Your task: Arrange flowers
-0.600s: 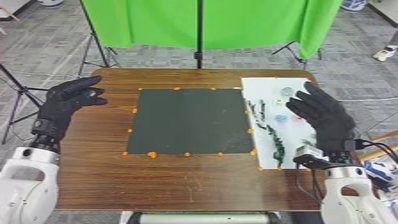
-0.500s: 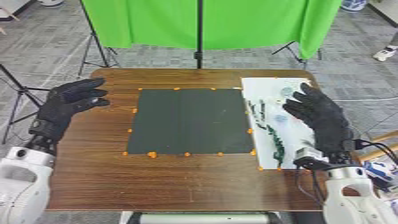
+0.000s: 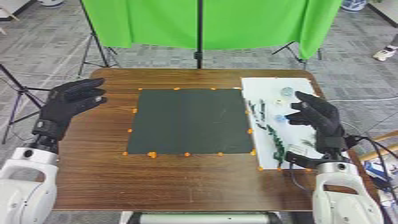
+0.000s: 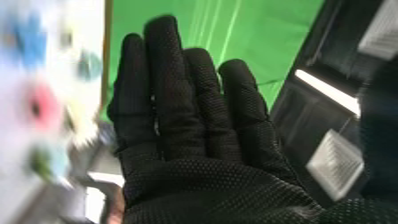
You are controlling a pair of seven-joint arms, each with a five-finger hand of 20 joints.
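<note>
Grey floor tiles and a bright green cloth backdrop (image 3: 142,25) lie beyond the brown wooden surface (image 3: 160,185), where a flat, dark rectangular mat (image 3: 191,120) is edged with small orange tabs. To the mat's right, a white rectangular sheet (image 3: 266,87) carries a leafy green stem (image 3: 276,142), thin dark stems (image 3: 258,110), a pale blue bloom (image 3: 281,118) and a blurred pink bloom (image 4: 43,105). Right of the mat, the right robot hand (image 3: 318,120) has straight fingers nearly pressed together; left of it, the left robot hand (image 3: 67,102) is loosely open, its fingers gently bent.
</note>
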